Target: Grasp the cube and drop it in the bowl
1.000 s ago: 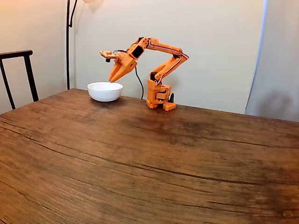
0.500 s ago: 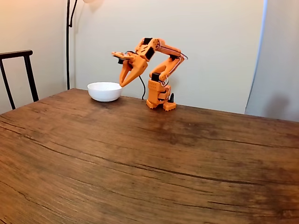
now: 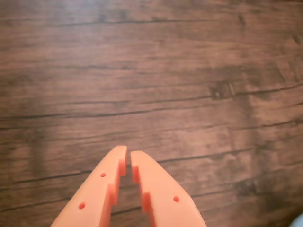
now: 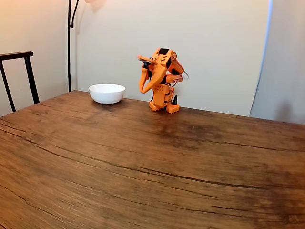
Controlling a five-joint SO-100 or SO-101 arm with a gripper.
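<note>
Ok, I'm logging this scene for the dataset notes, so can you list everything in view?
bowl: one, white, far left part of the table, apart from the arm's base.
table: one, brown wood grain, fills the foreground.
chair: one, dark frame, left edge behind the table.
lamp pole: one, black, against the wall behind the bowl.
arm: one, orange, folded over its base at the far edge.
gripper: one, orange, tips nearly together, nothing between them.

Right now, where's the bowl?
In the fixed view the bowl sits on the far left part of the wooden table, just left of the folded orange arm and right of the chair.
</note>
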